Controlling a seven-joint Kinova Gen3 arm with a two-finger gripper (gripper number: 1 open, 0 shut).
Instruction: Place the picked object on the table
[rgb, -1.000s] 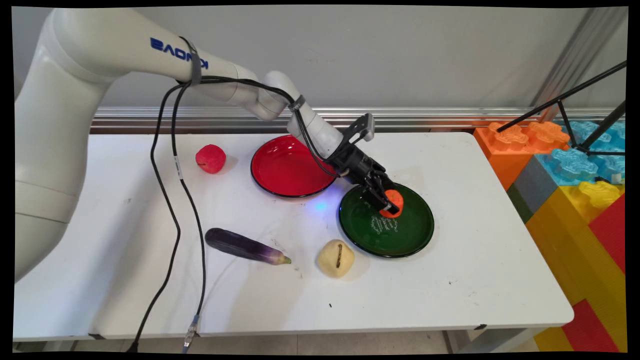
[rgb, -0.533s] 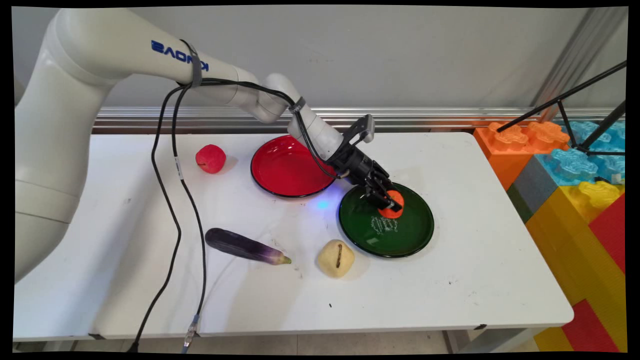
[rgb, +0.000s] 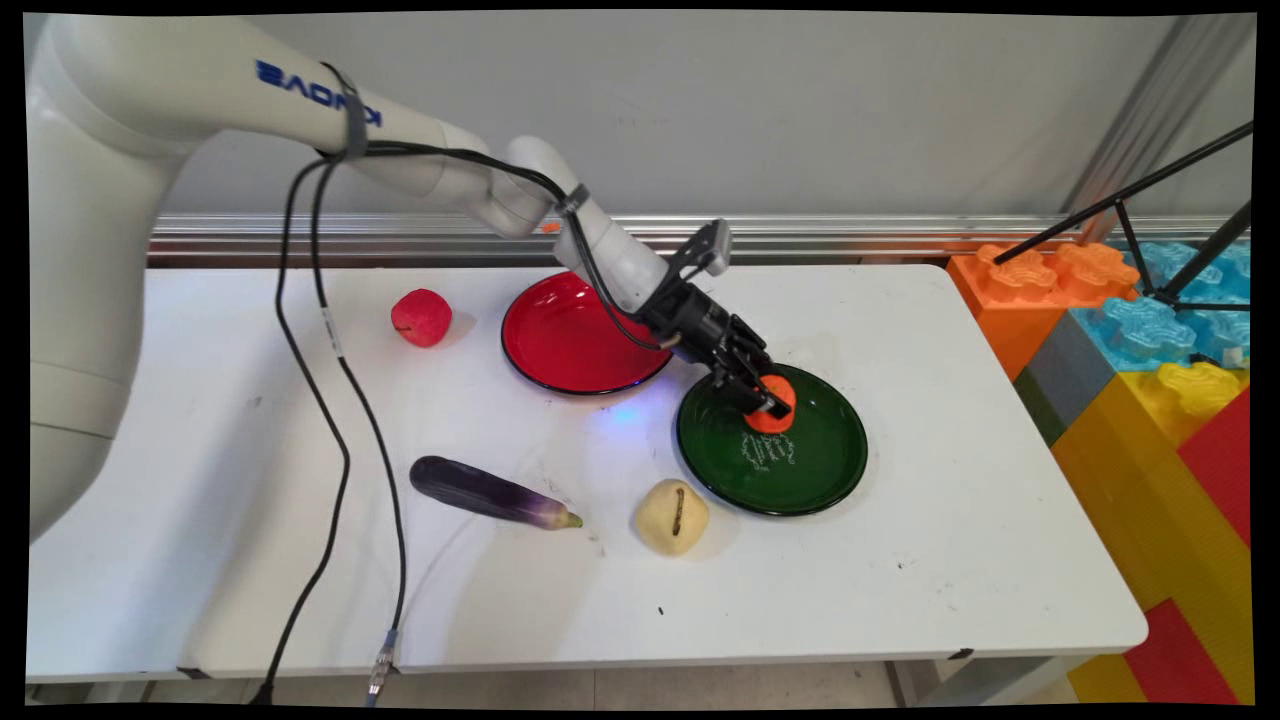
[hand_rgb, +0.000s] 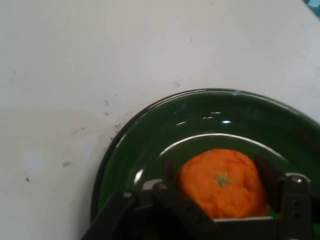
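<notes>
Orange fruit (hand_rgb: 222, 183): gripped between the end effector (rgb: 768, 399) fingers, positioned inside the green plate (rgb: 820, 470), whose rim prevents rolling.

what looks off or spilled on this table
Nothing stands out. The orange sits between the gripper jaws over the green plate; red plate, apple, eggplant and potato lie intact, nothing spilled.

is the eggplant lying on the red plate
No, the eggplant lies on the bare white table, nearer the camera than the red plate, which holds nothing.
</notes>
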